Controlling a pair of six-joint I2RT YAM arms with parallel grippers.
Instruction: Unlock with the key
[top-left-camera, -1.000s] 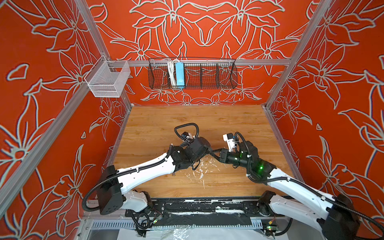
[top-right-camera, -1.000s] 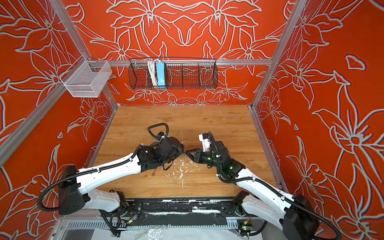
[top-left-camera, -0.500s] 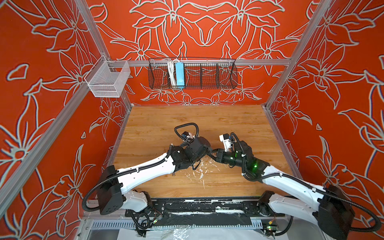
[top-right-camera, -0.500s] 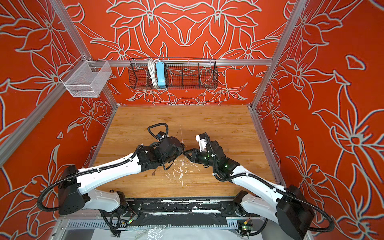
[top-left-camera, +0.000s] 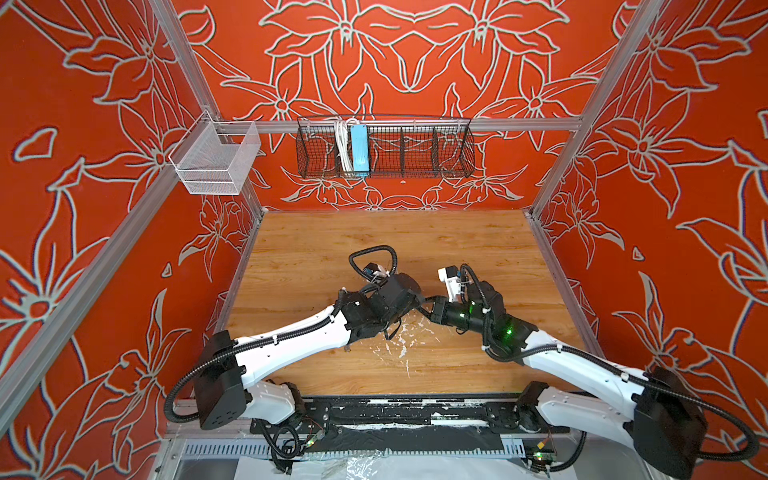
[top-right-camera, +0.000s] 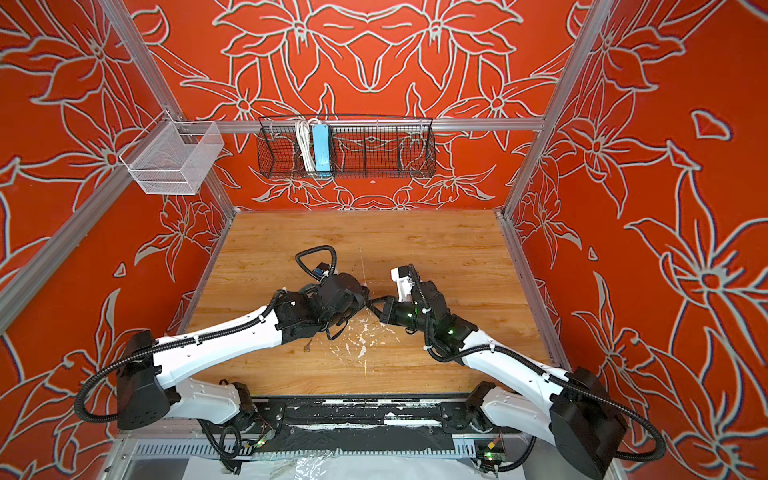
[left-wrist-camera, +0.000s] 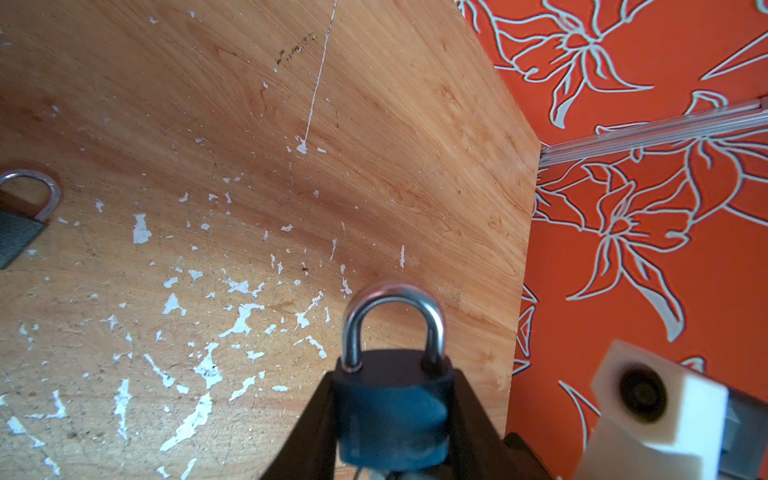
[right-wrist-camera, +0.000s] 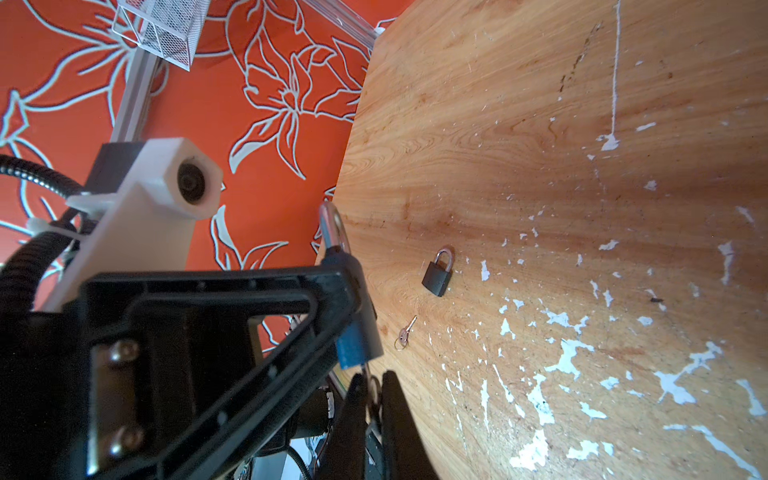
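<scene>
The left gripper (left-wrist-camera: 392, 386) is clamped on the dark body of a padlock (left-wrist-camera: 390, 419), held off the table (top-left-camera: 374, 241). The shackle (left-wrist-camera: 392, 291) points away from the wrist and sits shut in the body, so the keyhole end faces the other arm. The right gripper (right-wrist-camera: 371, 395) meets that end, its fingers drawn nearly together on a thin strip of metal that looks to be the key (right-wrist-camera: 366, 372). Whether the key is fully seated I cannot tell. Gripping the body firmly should give the turn something to work against. A second padlock (right-wrist-camera: 437, 274) and a spare key (right-wrist-camera: 406, 332) lie near each other on the table, not touching
</scene>
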